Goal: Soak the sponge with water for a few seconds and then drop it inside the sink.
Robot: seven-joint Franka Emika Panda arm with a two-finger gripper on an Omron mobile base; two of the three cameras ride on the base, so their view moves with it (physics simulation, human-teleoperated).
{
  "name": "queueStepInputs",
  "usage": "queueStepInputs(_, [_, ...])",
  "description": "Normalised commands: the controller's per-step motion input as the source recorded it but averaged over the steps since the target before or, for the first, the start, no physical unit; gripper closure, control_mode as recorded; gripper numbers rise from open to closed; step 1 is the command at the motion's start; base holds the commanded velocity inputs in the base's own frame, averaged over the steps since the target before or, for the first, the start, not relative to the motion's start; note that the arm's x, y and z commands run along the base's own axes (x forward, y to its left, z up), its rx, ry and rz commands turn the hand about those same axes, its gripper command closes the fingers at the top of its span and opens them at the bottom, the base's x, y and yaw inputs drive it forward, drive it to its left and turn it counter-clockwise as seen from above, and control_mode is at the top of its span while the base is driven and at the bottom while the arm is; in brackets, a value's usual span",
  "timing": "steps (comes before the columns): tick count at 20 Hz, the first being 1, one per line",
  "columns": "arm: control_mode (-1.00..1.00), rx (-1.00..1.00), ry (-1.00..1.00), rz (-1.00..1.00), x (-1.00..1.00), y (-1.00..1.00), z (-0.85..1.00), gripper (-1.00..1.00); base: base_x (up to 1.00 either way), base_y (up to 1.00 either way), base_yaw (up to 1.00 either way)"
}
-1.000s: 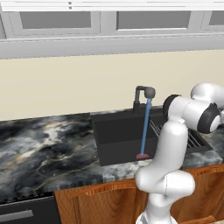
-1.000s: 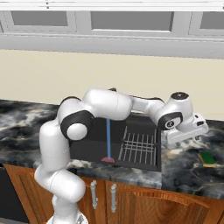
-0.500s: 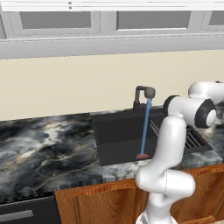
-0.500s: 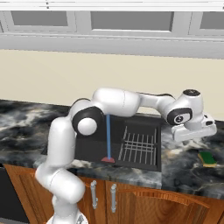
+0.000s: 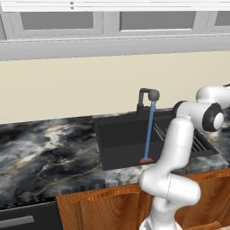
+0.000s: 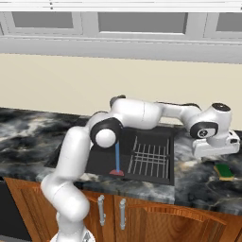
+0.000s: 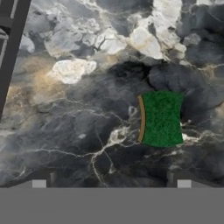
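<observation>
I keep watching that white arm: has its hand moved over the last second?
Yes. In the right base view the hand has swung rightward, away from the sink and nearer the sponge on the counter.

White arm reaching rightward across the black rectangular recessed sink (image 6: 156, 137), its tool (image 6: 216, 150) hovering just above the small yellow-and-green sponge (image 6: 223, 171) on the grey-black marbled surface (image 6: 198, 182). A thin blue water stream (image 6: 117, 159) falls beside the wire rack (image 6: 150, 159).
</observation>
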Motion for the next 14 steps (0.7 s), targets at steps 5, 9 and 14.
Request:
queueStepInputs(5, [-1.00, 0.06, -0.01, 0.00, 0.00, -0.22, -0.08, -1.00, 0.00, 0.00, 0.00])
queueStepInputs(9, [-1.00, 0.00, 0.00, 0.00, 0.02, -0.23, 0.00, -1.00, 0.00, 0.00, 0.00])
queueStepInputs(14, [-1.00, 0.02, 0.00, 0.00, 0.04, -0.15, -0.11, -1.00, 0.00, 0.00, 0.00])
